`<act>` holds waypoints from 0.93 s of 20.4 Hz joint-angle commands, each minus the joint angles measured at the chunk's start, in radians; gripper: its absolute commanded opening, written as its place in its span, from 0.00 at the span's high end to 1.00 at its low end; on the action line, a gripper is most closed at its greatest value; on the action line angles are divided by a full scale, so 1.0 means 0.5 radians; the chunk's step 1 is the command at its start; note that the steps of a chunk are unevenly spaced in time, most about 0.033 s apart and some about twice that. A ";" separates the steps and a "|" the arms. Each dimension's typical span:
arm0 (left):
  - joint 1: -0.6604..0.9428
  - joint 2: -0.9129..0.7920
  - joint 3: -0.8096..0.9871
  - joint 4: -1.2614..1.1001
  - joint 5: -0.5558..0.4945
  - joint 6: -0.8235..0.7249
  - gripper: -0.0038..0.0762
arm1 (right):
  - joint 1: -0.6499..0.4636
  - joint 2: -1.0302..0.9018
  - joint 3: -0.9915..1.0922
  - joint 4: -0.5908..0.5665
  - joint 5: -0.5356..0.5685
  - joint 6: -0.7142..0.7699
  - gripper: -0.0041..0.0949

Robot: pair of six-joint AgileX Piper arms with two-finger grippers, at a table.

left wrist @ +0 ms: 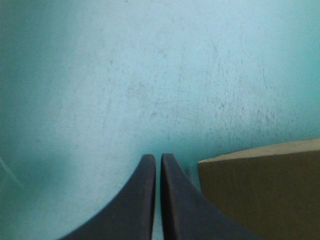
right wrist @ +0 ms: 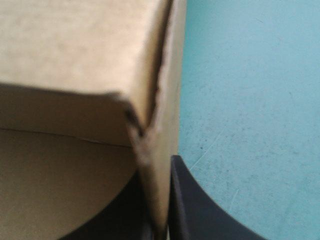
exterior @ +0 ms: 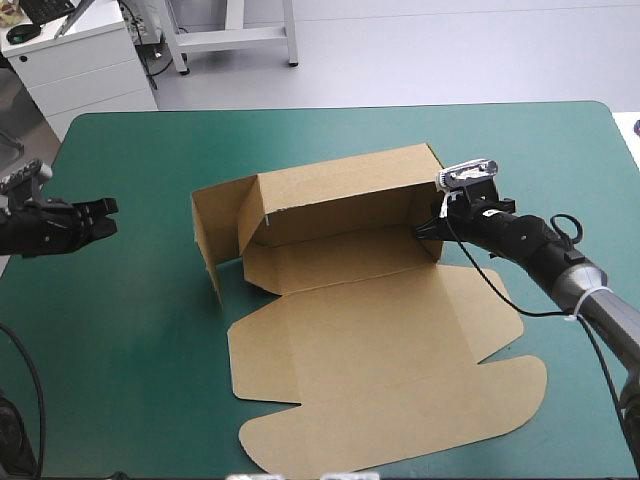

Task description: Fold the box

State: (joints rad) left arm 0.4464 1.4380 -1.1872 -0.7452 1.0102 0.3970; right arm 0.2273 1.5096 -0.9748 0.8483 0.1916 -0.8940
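Plainly, the half-raised brown cardboard box point(exterior: 340, 330) lies on the scuffed teal-green counter point(exterior: 130, 350); right hand point(exterior: 427, 229) pinches its end wall, left hand point(exterior: 107, 216) closed, empty.

Far strip: bare teal-green cover point(exterior: 300, 125) is seen between the table's far edge and the box point(exterior: 340, 215).
Left side: a band of open cover is left between the closed left gripper point(exterior: 108, 218) and the box's standing left wall point(exterior: 205, 245).
Centre: passage is blocked by the raised far wall point(exterior: 340, 190) and the left wall. The floor between them is covered from above and left open from the near side.
Right wall: its edge is taken up by the right gripper point(exterior: 428, 228), clamped on it; the right arm is laid across the cover there.
Near half: it is covered by the flat lid point(exterior: 390, 380), which lies low on the table.
Near-left corner: bare cover is shown.
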 commanded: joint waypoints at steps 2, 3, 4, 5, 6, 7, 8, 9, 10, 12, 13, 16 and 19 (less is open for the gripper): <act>0.129 -0.116 0.302 -0.441 -0.151 0.175 0.93 | -0.041 -0.078 -0.087 0.028 0.099 0.100 0.98; 0.129 -0.116 0.384 -0.442 -0.160 0.223 0.93 | -0.095 -0.078 -0.135 -0.072 0.297 0.224 0.97; 0.125 -0.116 0.411 -0.447 -0.170 0.223 0.93 | -0.118 -0.078 -0.173 -0.150 0.396 0.330 0.97; 0.125 -0.120 0.470 -0.494 -0.198 0.261 0.93 | -0.180 -0.078 -0.283 -0.427 0.619 0.686 0.97; 0.125 -0.120 0.494 -0.516 -0.199 0.275 0.93 | -0.199 -0.078 -0.340 -0.578 0.715 0.872 0.97; 0.125 -0.120 0.523 -0.545 -0.208 0.278 0.93 | -0.217 -0.078 -0.503 -0.850 0.956 1.180 0.97; 0.125 -0.120 0.537 -0.557 -0.212 0.299 0.93 | -0.217 -0.078 -0.643 -1.001 1.143 1.341 0.97; 0.125 -0.120 0.536 -0.557 -0.208 0.334 0.93 | -0.217 -0.078 -0.741 -1.033 1.273 1.390 0.97; 0.125 -0.120 0.536 -0.553 -0.208 0.334 0.93 | -0.217 -0.078 -0.880 -1.010 1.473 1.416 0.97; 0.125 -0.120 0.536 -0.561 -0.208 0.334 0.93 | -0.204 -0.073 -0.978 -1.011 1.653 1.434 0.97; 0.125 -0.120 0.536 -0.561 -0.208 0.334 0.93 | -0.204 -0.053 -0.990 -1.011 1.741 1.455 0.97; 0.125 -0.120 0.536 -0.577 -0.195 0.325 0.93 | -0.198 0.060 -0.986 -1.015 1.996 1.547 0.97; 0.125 -0.120 0.536 -0.581 -0.194 0.325 0.93 | -0.196 0.151 -0.986 -1.015 2.084 1.547 0.97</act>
State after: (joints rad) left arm 0.5084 1.4145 -0.8964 -0.9735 0.9054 0.5591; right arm 0.1286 1.5847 -1.4357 0.3132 1.1917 -0.1283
